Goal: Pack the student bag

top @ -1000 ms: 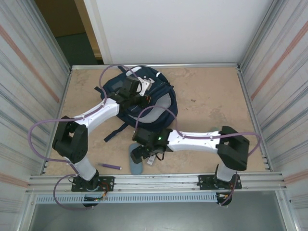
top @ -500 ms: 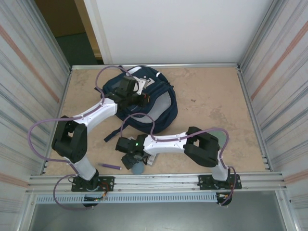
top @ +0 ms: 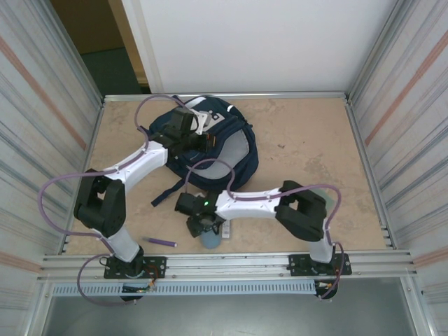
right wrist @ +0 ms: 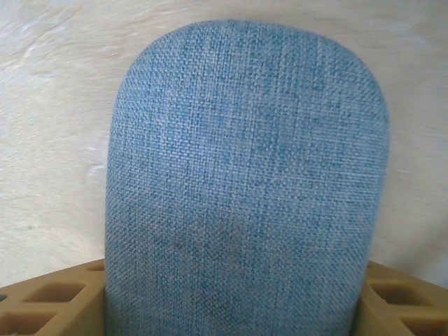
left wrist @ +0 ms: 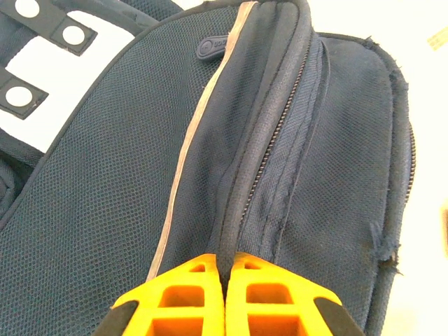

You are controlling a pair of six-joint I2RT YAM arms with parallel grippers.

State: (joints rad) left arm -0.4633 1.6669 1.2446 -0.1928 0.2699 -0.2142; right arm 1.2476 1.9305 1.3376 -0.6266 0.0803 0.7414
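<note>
A: From above, where was the student bag (top: pixel 234 150)?
B: Far across the table (top: pixel 301 161), left of middle. The left gripper (top: pixel 190 133) was on it, the right gripper (top: pixel 207 225) over a blue case (top: pixel 208 241).
A: Left wrist?
B: Clenched on the zip seam (left wrist: pixel 269 161); it needed steadiness.
A: Right wrist?
B: Jaws flanked the case; grip unclear. Square closing suited.

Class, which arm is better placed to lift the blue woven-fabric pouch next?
Right. The right gripper straddles the blue woven-fabric pouch, one finger on each side; the left gripper is shut, pinching the zip seam of the navy-blue fabric backpack.
</note>
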